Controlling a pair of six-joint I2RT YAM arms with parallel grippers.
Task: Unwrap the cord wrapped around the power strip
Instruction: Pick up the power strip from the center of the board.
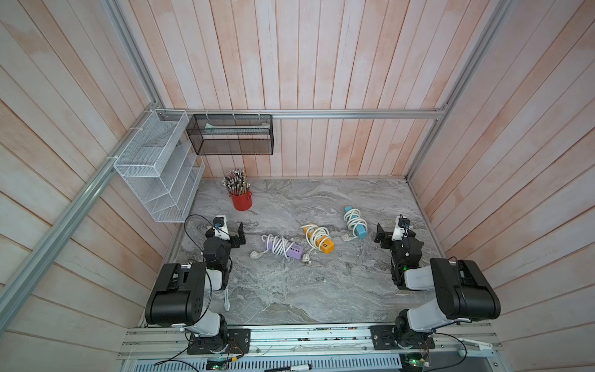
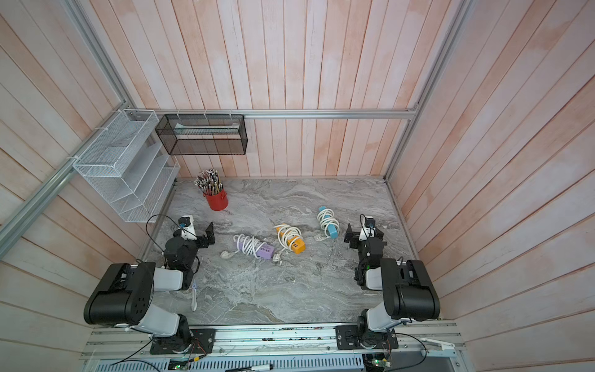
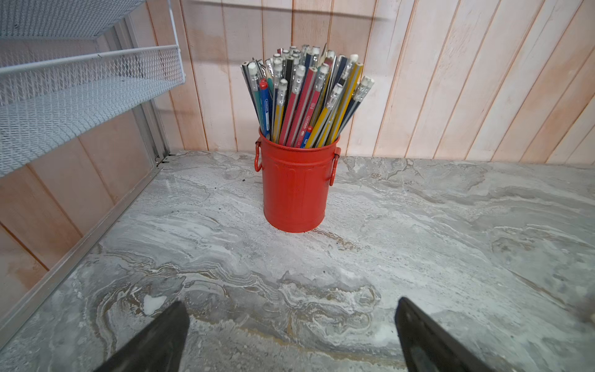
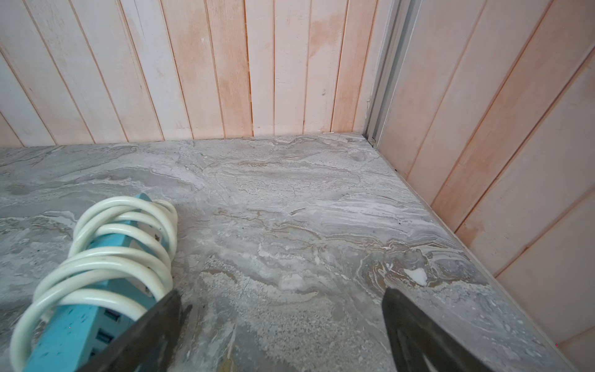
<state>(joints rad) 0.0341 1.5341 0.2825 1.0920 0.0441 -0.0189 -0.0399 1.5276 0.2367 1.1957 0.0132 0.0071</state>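
Three power strips lie across the middle of the marble table [image 1: 322,290], each with a white cord coiled round it: a purple one [image 1: 294,252] [image 2: 267,250], an orange one [image 1: 325,244] [image 2: 297,245] and a blue one [image 1: 360,229] [image 2: 331,229]. My left gripper [image 1: 240,235] [image 3: 289,302] hovers open, left of the purple strip, over bare marble. My right gripper [image 1: 380,236] [image 4: 281,291] is open too, just right of the blue strip [image 4: 80,322], whose cord loops [image 4: 122,254] sit beside one finger. Nothing is between either pair of fingers.
A red can of pencils [image 1: 241,199] [image 3: 294,186] stands at the back left. A white wire rack [image 1: 157,167] and a black mesh basket [image 1: 231,135] hang on the walls above it. A thin white item [image 1: 227,299] lies by the left arm. Wooden walls enclose three sides.
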